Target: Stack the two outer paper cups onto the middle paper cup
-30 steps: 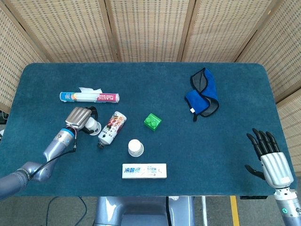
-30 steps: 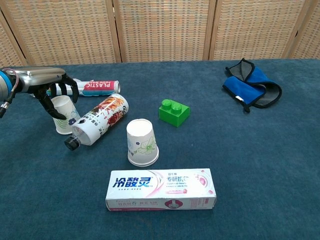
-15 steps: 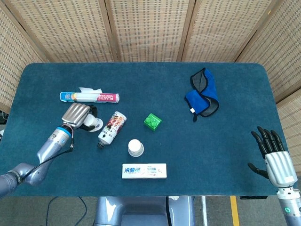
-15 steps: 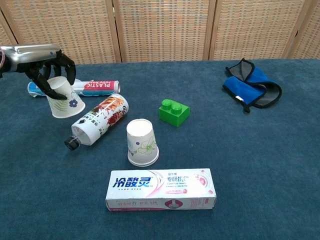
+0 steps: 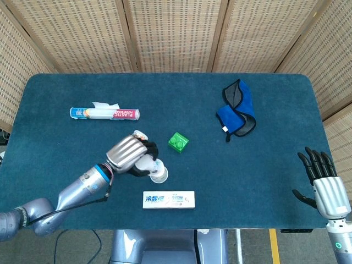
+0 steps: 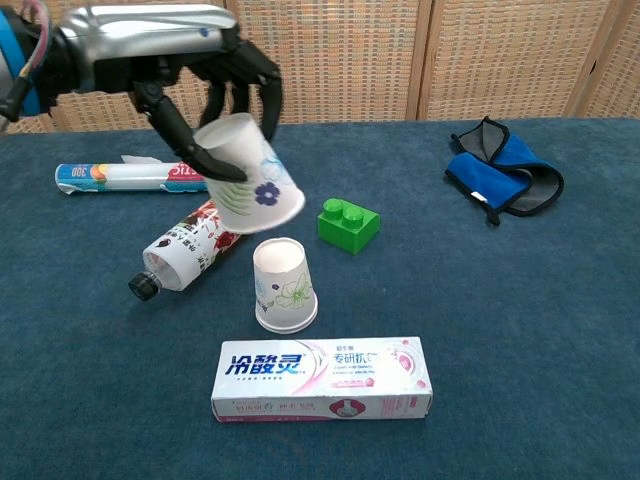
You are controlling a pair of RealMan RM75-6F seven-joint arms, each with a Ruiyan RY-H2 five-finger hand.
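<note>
My left hand (image 6: pixel 165 45) grips a white floral paper cup (image 6: pixel 250 182) and holds it tilted in the air, mouth facing down and to the right. Just below it a second floral paper cup (image 6: pixel 284 285) stands upside down on the blue table. In the head view the left hand (image 5: pixel 127 154) and the held cup (image 5: pixel 146 163) cover part of the standing cup (image 5: pixel 160 175). My right hand (image 5: pixel 324 184) hovers open at the table's near right corner, far from both cups. It does not show in the chest view.
A printed bottle (image 6: pixel 188 252) lies beside the standing cup on the left. A green brick (image 6: pixel 349 224) sits behind it on the right, and a toothpaste box (image 6: pixel 320 378) lies in front. A plastic wrap roll (image 6: pixel 110 177) is at far left, a blue cloth (image 6: pixel 505 172) at far right.
My left hand lifted the cup from beside the bottle and carried it right, over the bottle, to just above the upside-down cup. The right hand shifted slightly to the right.
</note>
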